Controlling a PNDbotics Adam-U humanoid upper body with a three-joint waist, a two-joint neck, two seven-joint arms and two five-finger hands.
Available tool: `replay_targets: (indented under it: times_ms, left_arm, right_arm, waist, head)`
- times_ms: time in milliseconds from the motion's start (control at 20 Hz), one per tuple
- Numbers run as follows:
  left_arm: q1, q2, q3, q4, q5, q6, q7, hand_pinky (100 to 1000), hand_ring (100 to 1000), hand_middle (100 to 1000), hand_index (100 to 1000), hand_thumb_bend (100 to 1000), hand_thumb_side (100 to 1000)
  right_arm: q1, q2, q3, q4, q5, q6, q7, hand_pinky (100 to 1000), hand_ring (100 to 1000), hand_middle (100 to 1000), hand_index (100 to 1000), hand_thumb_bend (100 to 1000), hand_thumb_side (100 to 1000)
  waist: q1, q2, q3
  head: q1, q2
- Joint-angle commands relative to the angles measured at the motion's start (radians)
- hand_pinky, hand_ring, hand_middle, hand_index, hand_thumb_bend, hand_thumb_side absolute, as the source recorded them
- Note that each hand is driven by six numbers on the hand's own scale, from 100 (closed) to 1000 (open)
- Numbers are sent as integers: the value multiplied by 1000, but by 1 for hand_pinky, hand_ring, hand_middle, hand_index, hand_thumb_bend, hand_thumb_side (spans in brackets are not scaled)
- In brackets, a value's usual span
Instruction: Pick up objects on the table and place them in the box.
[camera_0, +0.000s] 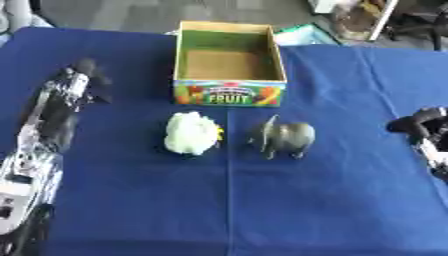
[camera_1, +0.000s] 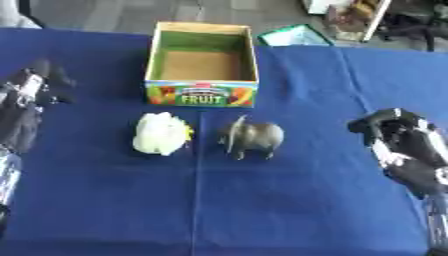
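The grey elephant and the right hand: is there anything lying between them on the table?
Nothing: in the right eye view only bare blue cloth lies between the grey elephant and the right hand.

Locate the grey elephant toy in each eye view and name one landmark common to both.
Left eye view: the grey elephant toy stands right of centre, beside the pale green toy.
Right eye view: the elephant stands near the centre, just right of the cloth's crease.
Shared landmark: the box with FRUIT on its front wall, directly beyond the two toys in both views.
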Motion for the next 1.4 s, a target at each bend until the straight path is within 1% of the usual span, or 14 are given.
replay_targets:
  times_ms: [50, 200, 350, 550, 600, 650, 700, 850, 1100, 1250, 1400]
  left_arm:
    - [-9, 13, 0, -23, -5, -4, -6, 588, 704, 545, 676, 259, 574]
    - [-12, 23, -5, -27, -28, -7, -13, 590, 707, 546, 676, 242, 561]
    - [-21, 50, -17, -36, -86, -16, -35, 591, 710, 549, 683, 226, 539]
    - [-52, 114, -57, -50, -191, -41, -97, 593, 711, 556, 701, 200, 462]
    - [-64, 133, -70, -50, -216, -47, -114, 593, 712, 557, 702, 199, 455]
    - [-76, 150, -85, -49, -238, -53, -132, 594, 713, 560, 705, 228, 426]
    - [-91, 170, -104, -46, -257, -57, -154, 594, 713, 563, 706, 193, 441]
    - [-130, 219, -153, -31, -312, -72, -216, 595, 710, 566, 714, 198, 418]
    - [-201, 287, -241, 26, -414, -92, -291, 602, 705, 576, 722, 246, 372]
    - [-248, 302, -287, 63, -477, -111, -325, 613, 711, 591, 729, 280, 345]
    - [-289, 294, -321, 101, -542, -127, -354, 622, 721, 606, 737, 309, 331]
  right_arm:
    - [-10, -19, -7, -13, 3, -2, -2, 747, 671, 486, 612, 100, 100]
    - [-10, -18, -7, -13, 3, -1, -2, 747, 671, 486, 616, 100, 100]
    - [-10, -19, -7, -13, 3, -1, -1, 747, 671, 486, 619, 100, 100]
    - [-10, -19, -4, -13, 2, 0, 1, 747, 671, 486, 621, 100, 100]
    - [-10, -19, -4, -13, 2, 1, 2, 747, 671, 486, 622, 100, 100]
    - [-10, -19, -3, -13, 2, 1, 2, 747, 671, 486, 623, 100, 100]
    - [-10, -19, -2, -12, 1, 1, 3, 747, 671, 486, 623, 100, 100]
    - [-9, -19, -1, -12, 1, 2, 4, 747, 671, 486, 623, 100, 100]
    - [-8, -20, 2, -11, 0, 3, 7, 747, 670, 486, 623, 100, 100]
    - [-8, -19, 3, -11, 0, 3, 8, 747, 670, 486, 623, 100, 100]
    - [-8, -18, 4, -10, -1, 3, 10, 747, 670, 485, 623, 100, 100]
  waist:
    - [3, -10, -1]
    - [4, -10, -3]
    - [5, -11, -5]
    - [7, -13, -10]
    - [7, -14, -11]
    - [7, -14, -12]
    - [8, -15, -13]
    - [8, -16, -16]
    - [10, -19, -22]
    - [9, -21, -25]
    - [8, -21, -27]
  head:
    - [-2, 5]
    - [-1, 5]
    - [1, 5]
    - [4, 5]
    - [5, 5]
    - [6, 5]
    - [7, 5]
    - [10, 5]
    - [11, 5]
    - [11, 5]
    - [12, 5]
